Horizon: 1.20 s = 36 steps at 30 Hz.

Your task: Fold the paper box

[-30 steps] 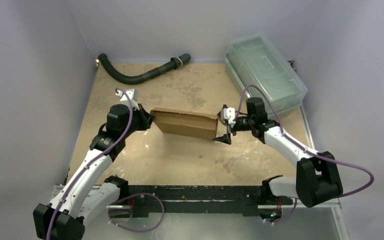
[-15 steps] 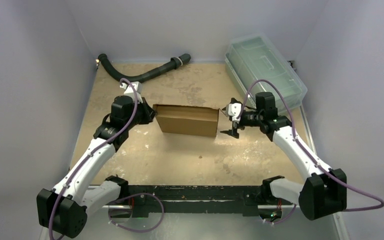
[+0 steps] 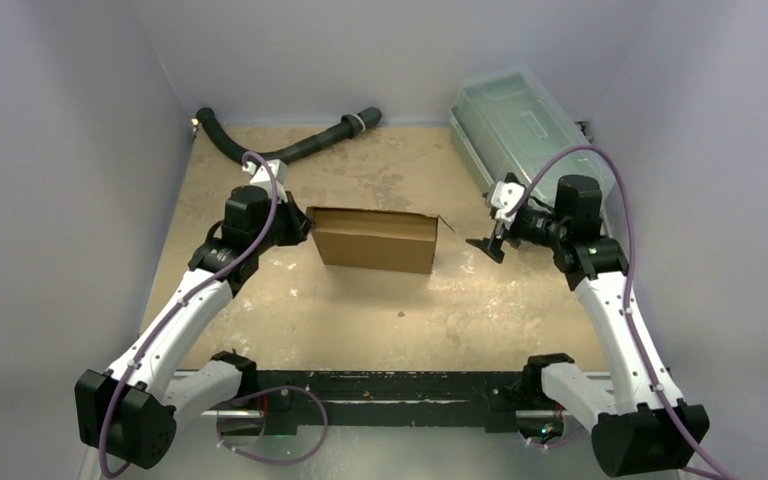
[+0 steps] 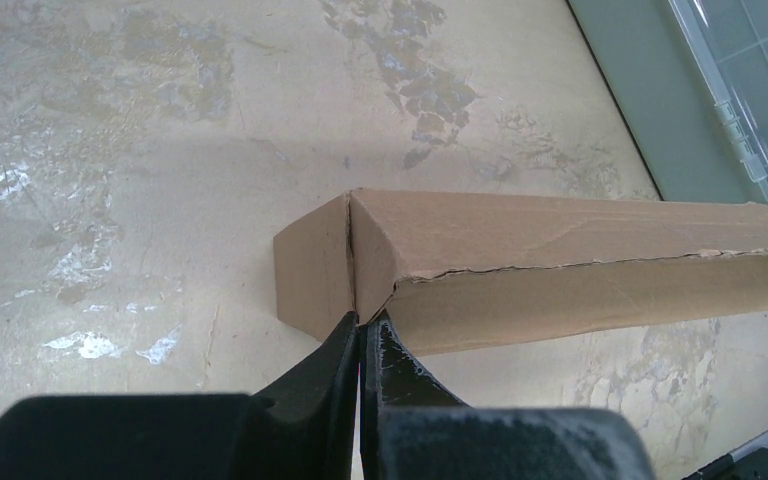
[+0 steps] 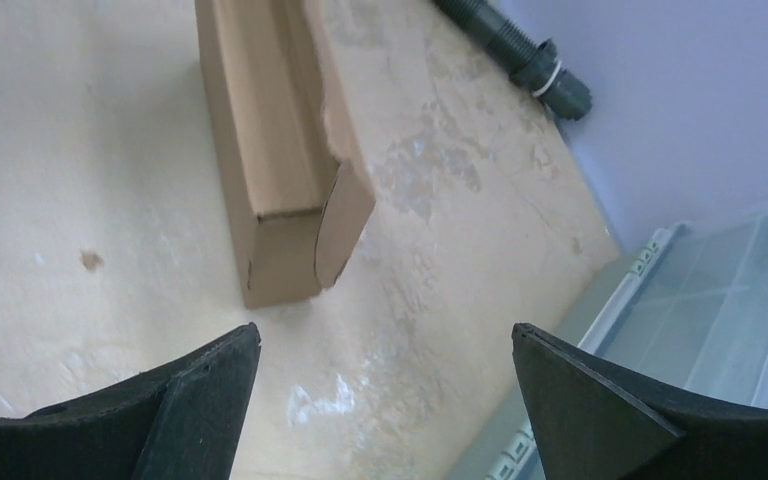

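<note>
1. The left gripper [image 4: 362,322], at centre left of the top view, has its jaws pressed together, tips against the left end of the paper box [image 3: 375,240]. Whether any cardboard sits between them I cannot tell.
2. The box stands open at the middle of the table [image 3: 360,320], with one rounded flap [image 5: 345,215] standing loose at its right end.
3. The right gripper [image 3: 495,222] hangs wide open, apart from the box. With nothing bracing that end, a push from the left could slide the box or spring the flap.
4. At upper right, the plastic bin [image 3: 530,130] is close behind the right gripper, which could hit it if it swings.
</note>
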Each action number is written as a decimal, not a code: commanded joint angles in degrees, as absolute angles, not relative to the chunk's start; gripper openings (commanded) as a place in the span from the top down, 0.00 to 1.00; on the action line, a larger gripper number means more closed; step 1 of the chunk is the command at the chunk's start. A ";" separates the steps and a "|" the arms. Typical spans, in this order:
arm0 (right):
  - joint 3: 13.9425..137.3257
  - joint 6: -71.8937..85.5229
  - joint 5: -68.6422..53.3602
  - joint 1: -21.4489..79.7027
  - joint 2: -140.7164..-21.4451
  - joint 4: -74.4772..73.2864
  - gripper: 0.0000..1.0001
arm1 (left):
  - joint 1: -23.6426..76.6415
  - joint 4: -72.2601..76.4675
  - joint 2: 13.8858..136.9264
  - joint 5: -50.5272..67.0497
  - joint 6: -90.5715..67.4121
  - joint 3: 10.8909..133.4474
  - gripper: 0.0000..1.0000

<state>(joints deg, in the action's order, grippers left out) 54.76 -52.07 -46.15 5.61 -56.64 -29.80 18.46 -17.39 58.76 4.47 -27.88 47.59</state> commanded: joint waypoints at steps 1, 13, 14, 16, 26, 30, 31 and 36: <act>58.78 -30.11 -49.44 5.55 -55.30 -24.37 0.01 | 18.28 -22.32 59.81 2.63 -27.19 48.76 1.00; 47.24 -22.49 -40.63 10.20 -52.60 -14.50 0.30 | 18.34 -22.30 61.08 3.41 -28.71 49.83 1.00; 47.27 -23.17 -39.16 11.40 -53.05 -14.39 0.32 | 18.33 -22.20 61.17 3.43 -28.88 49.77 1.00; 46.81 -23.65 -36.05 13.63 -53.57 -13.20 0.35 | 18.37 -22.00 61.14 3.43 -29.15 49.75 1.00; 43.71 -25.07 -21.97 20.99 -54.93 -4.75 0.64 | 18.37 -21.71 61.26 3.52 -29.87 49.79 0.99; 43.18 -25.05 -21.10 22.28 -55.04 -3.93 0.77 | 18.44 -21.53 60.93 3.85 -30.29 49.67 0.99; 43.11 -24.92 -20.87 22.48 -54.95 -3.69 0.81 | 18.46 -21.51 60.87 3.97 -30.49 49.67 0.99; 43.60 -23.37 -20.43 22.83 -54.76 -3.29 0.95 | 18.53 -21.01 60.27 4.65 -31.41 49.02 0.98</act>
